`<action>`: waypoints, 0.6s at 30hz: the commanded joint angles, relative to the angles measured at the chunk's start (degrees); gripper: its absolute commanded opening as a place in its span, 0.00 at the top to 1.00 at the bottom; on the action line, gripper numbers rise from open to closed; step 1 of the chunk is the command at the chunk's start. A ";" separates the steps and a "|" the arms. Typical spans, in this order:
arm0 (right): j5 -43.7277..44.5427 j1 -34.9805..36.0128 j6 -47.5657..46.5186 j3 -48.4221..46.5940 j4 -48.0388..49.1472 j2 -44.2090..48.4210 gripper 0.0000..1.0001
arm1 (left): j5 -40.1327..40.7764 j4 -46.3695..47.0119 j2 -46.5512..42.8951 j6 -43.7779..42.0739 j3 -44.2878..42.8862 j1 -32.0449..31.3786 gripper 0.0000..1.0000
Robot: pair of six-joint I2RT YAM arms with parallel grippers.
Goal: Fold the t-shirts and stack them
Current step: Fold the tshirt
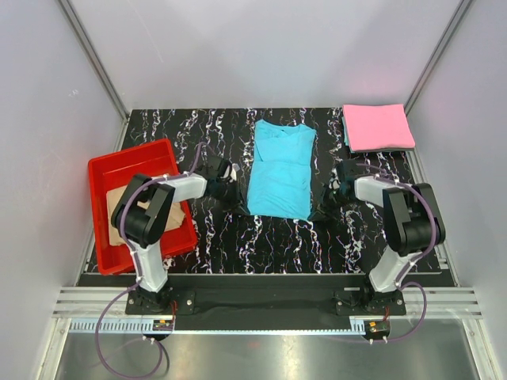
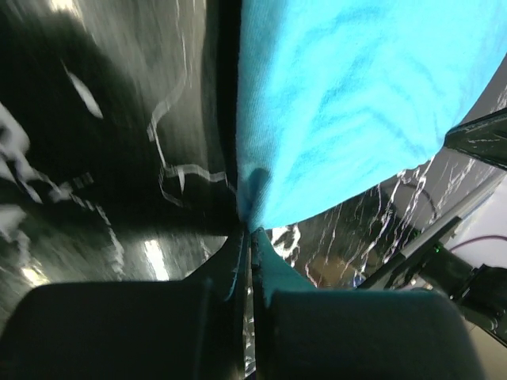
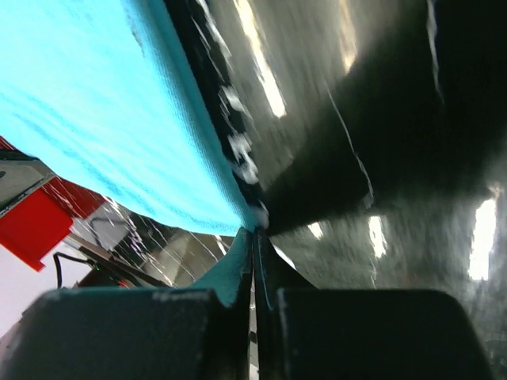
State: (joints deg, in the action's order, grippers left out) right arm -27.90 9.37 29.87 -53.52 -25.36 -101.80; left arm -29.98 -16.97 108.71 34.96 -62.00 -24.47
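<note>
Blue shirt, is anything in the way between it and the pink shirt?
No. Only bare table lies between the blue shirt and the pink shirt at the far right corner.

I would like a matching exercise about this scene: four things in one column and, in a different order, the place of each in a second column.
1. turquoise t-shirt
2. pink t-shirt
3. tan t-shirt
4. red tray

A. far right corner of the table, folded
B. left side of the table
C. inside the tray
D. middle of the table, pinched by the left gripper and the right gripper

Pairs: 1-D, 2-A, 3-C, 4-B
</note>
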 commanded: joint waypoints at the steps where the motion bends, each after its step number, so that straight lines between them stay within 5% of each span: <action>1: 4.70 0.13 1.94 6.57 -1.27 5.10 1.00 | 0.54 0.27 -4.28 1.86 4.95 -1.37 1.00; 18: 7.33 1.44 9.33 20.65 -9.24 29.45 1.00 | 1.94 5.90 -20.27 9.95 22.88 -9.63 1.00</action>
State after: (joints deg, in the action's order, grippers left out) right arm -24.45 10.04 38.11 -32.32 -29.06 -77.01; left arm -30.41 -10.44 92.58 43.29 -40.16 -33.54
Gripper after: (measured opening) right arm 0.010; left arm 0.012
